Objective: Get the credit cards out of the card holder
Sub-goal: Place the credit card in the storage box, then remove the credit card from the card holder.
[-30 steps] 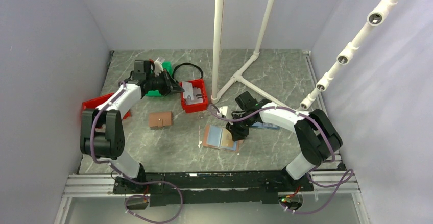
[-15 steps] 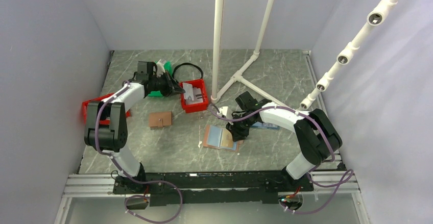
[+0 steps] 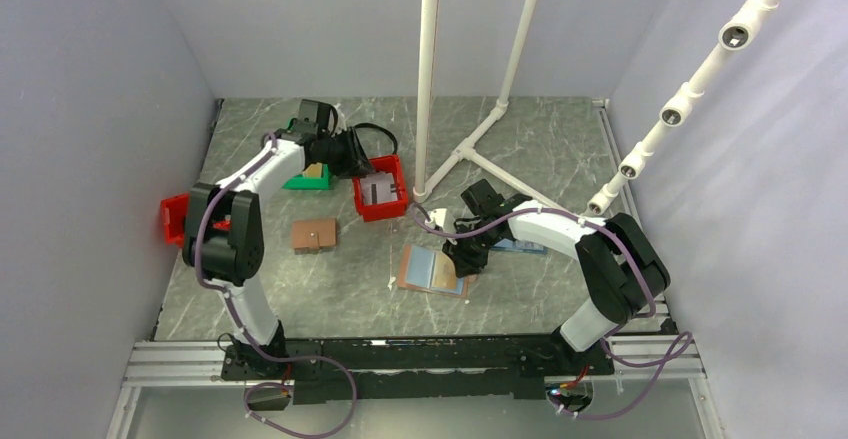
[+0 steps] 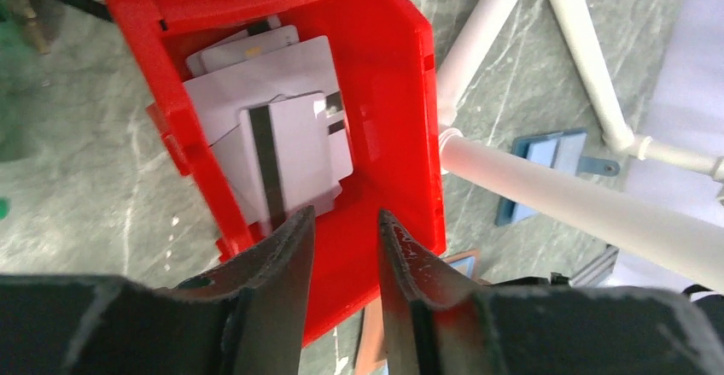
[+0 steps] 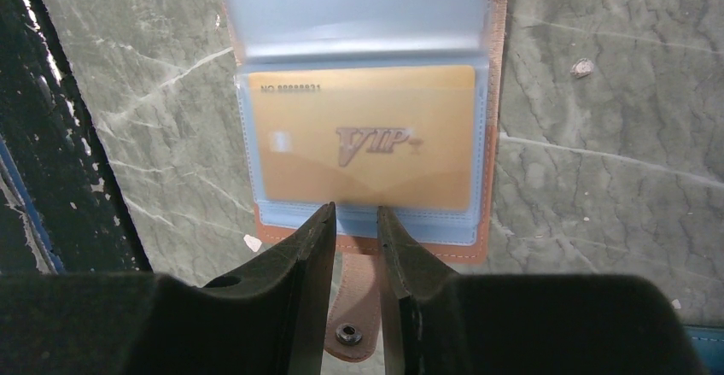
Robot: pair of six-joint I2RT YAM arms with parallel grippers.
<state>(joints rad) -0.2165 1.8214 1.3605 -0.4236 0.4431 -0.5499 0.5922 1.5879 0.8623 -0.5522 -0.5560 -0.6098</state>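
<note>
Found the left gripper (image 4: pixel 346 217) still at the far left corner of the red bin (image 3: pixel 384 213), jaws narrowly apart and empty. Noted the left arm's elbow swung nearer the bin. Observed the green object (image 3: pixel 300 181) left of the bin still partly covered. Logged the white card formerly raised over the bin's left wall now flat inside among the credit cards (image 4: pixel 290 127).

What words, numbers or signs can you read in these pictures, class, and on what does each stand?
"VIP": on the gold plastic card sleeved in the open brown leather-look card holder.
"NO." plus a row of digits: same card, top left; the digits are too blurred to read.
Pale grey-white cards in the red plastic bin: no readable text.
</note>
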